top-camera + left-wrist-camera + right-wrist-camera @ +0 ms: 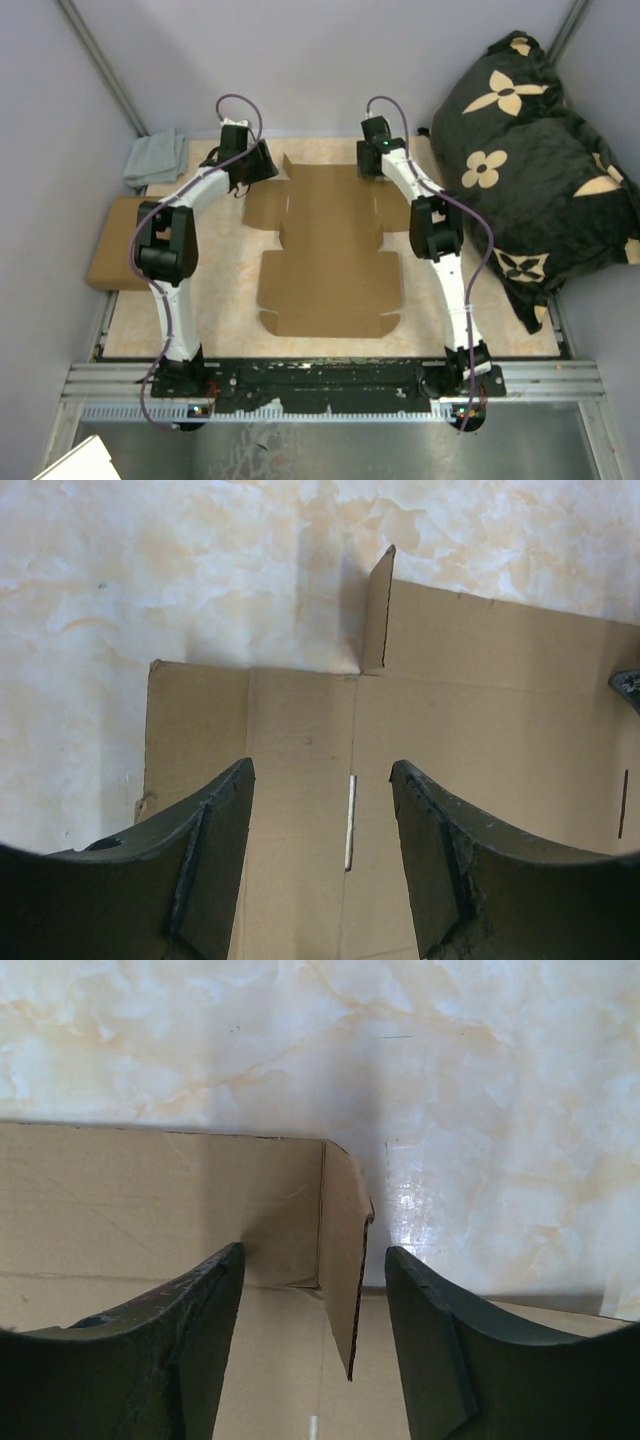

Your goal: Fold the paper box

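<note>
Right gripper (315,1252) first: jaws spread wide, nothing held, and the right tab (342,1260) stands nearly upright in the gap, closer to the finger (430,1340) on the right of that wrist view. Whether it brushes that pad, I can't tell. Over to the left gripper (322,770): also open and empty, hovering over flat board with a slit (350,820) running down the middle of its gap. The left tab (378,610) is up too, but it sits beyond the fingertips, not between them.

Widen out: the box (325,250) lies as a flat sheet in the middle of the table (225,290), between the two arms, with both grippers at its far corners. Nearly all of it is unfolded, so it's early days, I'd say.

The step looks like raising the far end. To do it well, the right gripper should close softly on its tab, low near the crease, and swing about that crease rather than pull, or the sheet may slide on the smooth top. The left gripper wants to reach forward first so its tab sits between the pads. Work both sides evenly so the sheet doesn't twist. It's thin board, and too hard a squeeze could kink it off the score line.
</note>
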`<move>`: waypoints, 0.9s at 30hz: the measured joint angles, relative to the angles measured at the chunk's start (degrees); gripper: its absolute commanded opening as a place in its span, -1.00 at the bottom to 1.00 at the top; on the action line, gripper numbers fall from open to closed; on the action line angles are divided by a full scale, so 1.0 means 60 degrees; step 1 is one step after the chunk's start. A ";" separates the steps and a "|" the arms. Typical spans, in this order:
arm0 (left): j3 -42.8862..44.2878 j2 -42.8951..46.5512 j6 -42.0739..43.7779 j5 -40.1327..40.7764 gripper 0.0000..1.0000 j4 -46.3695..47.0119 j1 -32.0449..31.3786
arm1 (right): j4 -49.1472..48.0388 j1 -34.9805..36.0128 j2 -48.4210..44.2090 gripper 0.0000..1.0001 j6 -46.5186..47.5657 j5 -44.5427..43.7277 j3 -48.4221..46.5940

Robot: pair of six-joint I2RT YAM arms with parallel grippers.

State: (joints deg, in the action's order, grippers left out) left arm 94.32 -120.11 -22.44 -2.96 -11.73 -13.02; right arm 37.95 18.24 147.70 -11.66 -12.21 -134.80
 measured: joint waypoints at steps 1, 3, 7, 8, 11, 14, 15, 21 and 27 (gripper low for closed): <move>-0.0076 0.0044 0.0000 0.0004 0.28 0.0004 0.0000 | 0.0000 -0.0018 0.0000 -0.01 0.0011 0.0058 0.0000; -0.0182 0.0117 0.0000 0.0007 0.28 0.0011 0.0000 | -0.0004 -0.0069 0.0000 -0.20 0.0018 0.0153 0.0000; -0.0302 0.0353 0.0044 -0.0004 0.27 0.0004 0.0000 | -0.0004 -0.0087 -0.0015 -0.72 0.0055 0.0229 -0.0055; -0.0313 0.0412 0.0062 -0.0004 0.28 0.0004 -0.0004 | -0.0011 -0.0087 -0.0036 -0.77 0.0102 0.0248 -0.0055; -0.0339 0.0699 0.0142 -0.0011 0.28 0.0004 -0.0004 | -0.0055 -0.0087 -0.0127 -0.89 0.0270 0.0313 -0.0051; -0.0372 0.1042 0.0284 -0.0109 0.29 0.0000 -0.0015 | -0.0372 -0.0062 -0.0492 -0.93 0.0510 0.0412 0.0368; -0.0372 0.1155 0.0331 -0.0186 0.31 0.0011 -0.0022 | -0.0532 -0.0044 -0.0678 -0.94 0.0583 0.0419 0.0608; -0.0138 0.1468 0.0543 -0.1472 0.37 -0.0047 -0.0051 | -0.2164 0.0237 -0.2554 -0.96 0.1118 0.0437 0.3060; 0.0084 0.1705 0.0678 -0.2852 0.54 0.0073 -0.0069 | -0.3625 0.0637 -0.4284 -0.96 0.1417 0.0459 0.5093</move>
State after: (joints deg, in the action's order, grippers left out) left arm 94.83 -109.89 -18.37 -20.08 -11.29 -13.43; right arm 16.21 22.06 121.99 -3.16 -9.45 -104.25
